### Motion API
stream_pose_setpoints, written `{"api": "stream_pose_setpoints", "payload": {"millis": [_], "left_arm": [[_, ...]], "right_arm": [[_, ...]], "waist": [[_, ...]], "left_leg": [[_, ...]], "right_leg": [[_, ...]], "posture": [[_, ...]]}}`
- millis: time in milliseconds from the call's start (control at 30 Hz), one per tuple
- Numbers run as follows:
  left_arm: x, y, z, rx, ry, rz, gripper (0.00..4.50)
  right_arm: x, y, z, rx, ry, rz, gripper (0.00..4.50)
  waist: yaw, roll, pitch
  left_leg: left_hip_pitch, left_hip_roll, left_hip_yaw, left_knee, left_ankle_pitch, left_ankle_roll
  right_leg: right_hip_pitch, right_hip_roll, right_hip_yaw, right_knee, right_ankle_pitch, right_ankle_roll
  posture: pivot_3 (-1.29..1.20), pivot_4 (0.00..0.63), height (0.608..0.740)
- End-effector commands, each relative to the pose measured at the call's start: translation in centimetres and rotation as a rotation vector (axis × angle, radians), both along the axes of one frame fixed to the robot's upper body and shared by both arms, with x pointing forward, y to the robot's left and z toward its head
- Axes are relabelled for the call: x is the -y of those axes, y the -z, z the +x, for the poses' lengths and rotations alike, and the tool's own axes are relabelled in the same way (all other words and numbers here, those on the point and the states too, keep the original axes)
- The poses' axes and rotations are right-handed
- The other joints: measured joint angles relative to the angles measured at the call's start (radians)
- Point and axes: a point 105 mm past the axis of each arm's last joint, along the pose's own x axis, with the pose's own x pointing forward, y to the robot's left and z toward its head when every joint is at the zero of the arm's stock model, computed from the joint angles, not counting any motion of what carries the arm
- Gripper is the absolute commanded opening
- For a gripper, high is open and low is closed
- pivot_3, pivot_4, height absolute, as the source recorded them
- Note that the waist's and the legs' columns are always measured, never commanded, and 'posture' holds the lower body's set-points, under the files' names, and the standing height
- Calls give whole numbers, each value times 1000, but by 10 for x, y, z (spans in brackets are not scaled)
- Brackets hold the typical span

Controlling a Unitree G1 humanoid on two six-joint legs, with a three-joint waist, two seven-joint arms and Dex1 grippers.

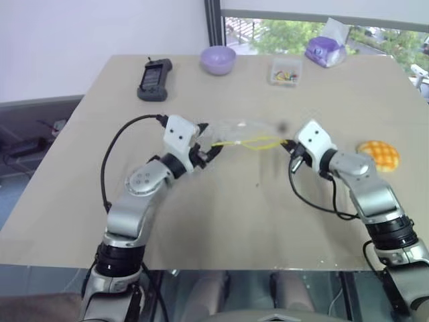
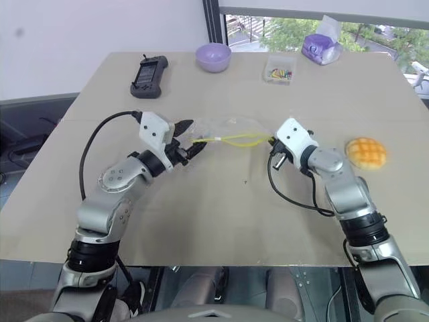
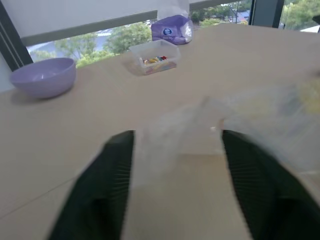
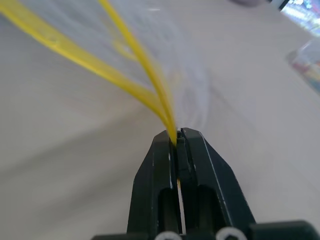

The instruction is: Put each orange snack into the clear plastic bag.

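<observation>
- The orange snack [image 2: 365, 152] is yellow-orange with a criss-cross scored top.
- The clear plastic bag [image 2: 231, 131] is see-through with a yellow seal strip.
- The bowl [image 2: 213, 56] is lilac.
- The surface [image 2: 221, 215] is plain beige.
- The small box [image 2: 280, 70] holds multicoloured bits.

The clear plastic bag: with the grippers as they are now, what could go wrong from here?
1. The right gripper pinches only the yellow seal strip at one end of the clear plastic bag; the thin strip may slip out.
2. The left gripper is open around the other end, so the bag may sag and its mouth close.
3. The orange snack lies beside the right arm, which might knock it.
</observation>
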Motion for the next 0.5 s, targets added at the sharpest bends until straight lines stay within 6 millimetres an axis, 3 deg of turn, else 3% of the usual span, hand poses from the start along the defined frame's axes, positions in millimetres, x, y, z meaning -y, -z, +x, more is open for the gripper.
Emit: {"api": "stream_pose_setpoints", "payload": {"millis": [33,300,500], "left_arm": [[6,-9,-11,120,62,115,3240],[31,-8,-31,159,223,239,3240],[38,-16,-31,191,238,263,3240]], "right_arm": [[-4,-20,3,100,-10,-42,0],[-11,-15,11,120,-1,-107,0],[-15,-15,18,143,13,-135,0]], "waist": [[0,0,0],[0,0,0],[-1,0,0]], "left_leg": [[0,0,0,0,0,0],[-1,0,1,-1,0,0],[-1,0,2,-2,0,0]], "right_leg": [[0,0,0,0,0,0],[-1,0,1,0,0,0],[-3,0,2,0,0,0]], "posture": [[0,150,740],[0,150,740],[0,150,740]]}}
